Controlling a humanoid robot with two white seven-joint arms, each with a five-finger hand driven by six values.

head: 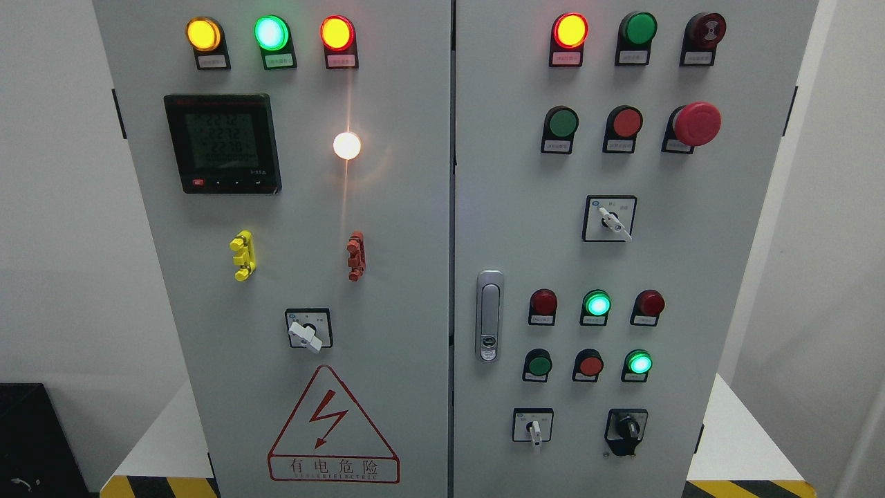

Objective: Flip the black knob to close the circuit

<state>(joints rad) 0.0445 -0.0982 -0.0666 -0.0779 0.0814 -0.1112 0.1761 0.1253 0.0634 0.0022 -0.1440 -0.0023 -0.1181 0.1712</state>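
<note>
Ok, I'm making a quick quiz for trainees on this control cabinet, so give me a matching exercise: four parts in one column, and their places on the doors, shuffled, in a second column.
Parts:
1. black knob
2. red mushroom button
3. digital meter
4. warning triangle

Places:
A. upper left of the left door
B. bottom of the left door
C. bottom right of the right door
D. upper right of the right door

Pairs: 1-C, 2-D, 3-A, 4-B. Neither robot hand is in view.
</note>
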